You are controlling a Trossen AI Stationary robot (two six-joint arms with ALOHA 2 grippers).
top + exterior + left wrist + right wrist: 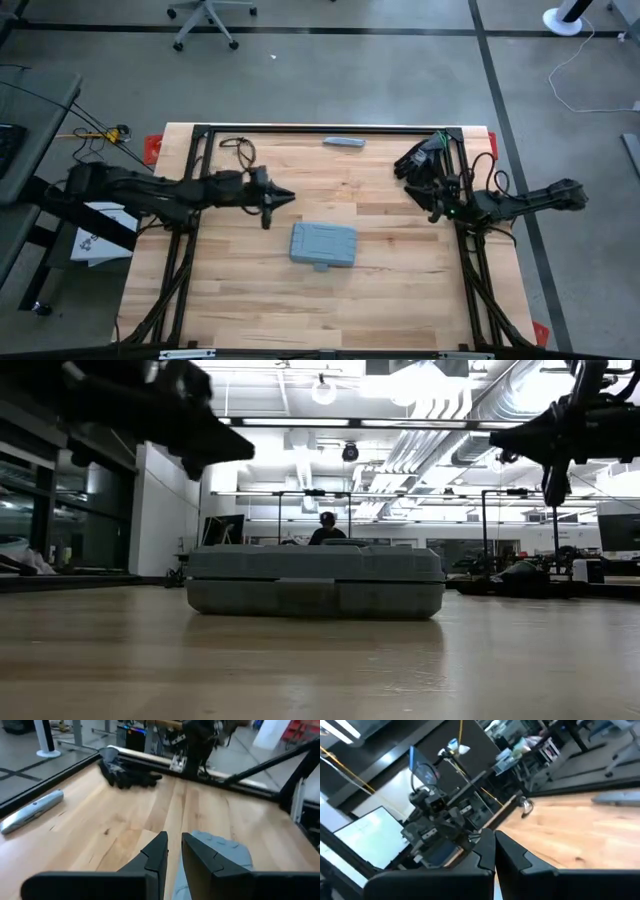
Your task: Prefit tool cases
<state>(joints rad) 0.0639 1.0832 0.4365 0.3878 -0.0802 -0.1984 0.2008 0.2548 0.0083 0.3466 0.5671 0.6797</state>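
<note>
Tool case sits closed mid-counter, untouched. Left claw hovers just beyond it, fingers slightly apart, empty; right claw together near the right edge. Approach step: next, left descends onto the lid.

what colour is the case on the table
Blue-grey all over; the case shows best in the high view, lying shut on the wood.

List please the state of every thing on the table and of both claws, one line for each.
tool case: lid closed, lying flat mid-table, not held.
grey bar-shaped object: lying flat near the far edge, untouched.
black gloves: heaped at the far right corner.
left claw: slightly open, empty, above the table beside the case.
right claw: shut, empty, by the right edge.
</note>
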